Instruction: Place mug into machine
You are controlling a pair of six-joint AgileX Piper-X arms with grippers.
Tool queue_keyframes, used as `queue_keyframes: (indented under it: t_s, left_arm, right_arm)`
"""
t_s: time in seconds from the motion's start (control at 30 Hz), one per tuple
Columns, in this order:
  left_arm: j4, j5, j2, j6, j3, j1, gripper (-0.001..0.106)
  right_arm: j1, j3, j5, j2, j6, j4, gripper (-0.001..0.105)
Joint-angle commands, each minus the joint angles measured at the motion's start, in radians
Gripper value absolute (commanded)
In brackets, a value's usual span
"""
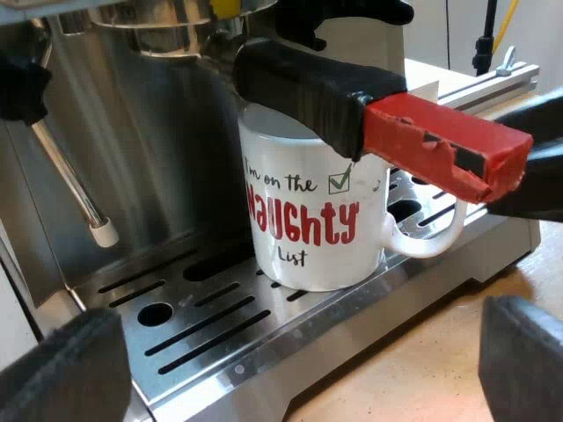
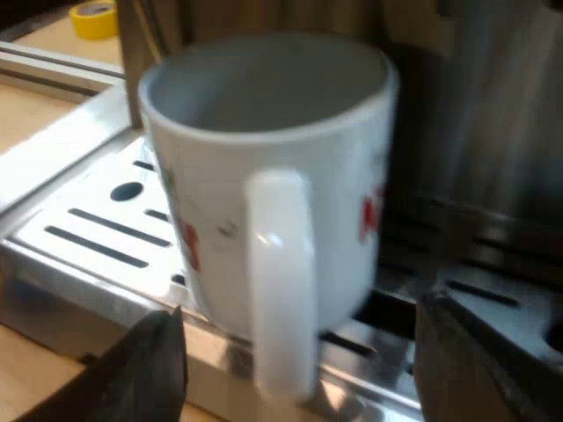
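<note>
White mug (image 1: 312,220) with red lettering stands upright on the slotted steel drip tray (image 1: 202,325) of the espresso machine (image 1: 149,132). It sits right under the locked holder, whose dark handle (image 1: 308,88) with its red end (image 1: 440,145) juts out over the rim. The steam wand (image 1: 70,185) hangs beside it. I see my left gripper (image 1: 290,369) spread wide and empty before the tray's edge. My right gripper (image 2: 308,369) is released too, its fingers (image 2: 132,369) flanking the mug's handle (image 2: 281,290) without touching.
</note>
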Motion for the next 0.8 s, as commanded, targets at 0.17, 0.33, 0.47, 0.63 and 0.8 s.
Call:
queue_keyframes:
  t_s: [0.17,0.33,0.47,0.63,0.8]
  left_arm:
    - [-0.012,-0.01,-0.002,-0.001,0.0,-0.005,0.081]
    - [-0.012,-0.01,-0.002,-0.001,0.0,-0.005,0.081]
    - [0.0,-0.01,-0.002,-0.001,0.0,-0.005,0.081]
    - [0.004,-0.01,-0.002,-0.001,0.0,-0.005,0.081]
    - [0.004,-0.01,-0.002,-0.001,0.0,-0.005,0.081]
  right_arm:
    - [0.002,0.059,0.007,-0.017,-0.002,-0.054,0.058]
    - [0.002,0.059,-0.024,0.044,-0.011,-0.176,0.058]
    - [0.002,0.035,-0.048,0.118,-0.013,-0.226,0.058]
    - [0.0,-0.042,-0.068,0.204,-0.027,-0.26,0.058]
    - [0.0,-0.105,-0.028,0.265,-0.027,-0.259,0.055]
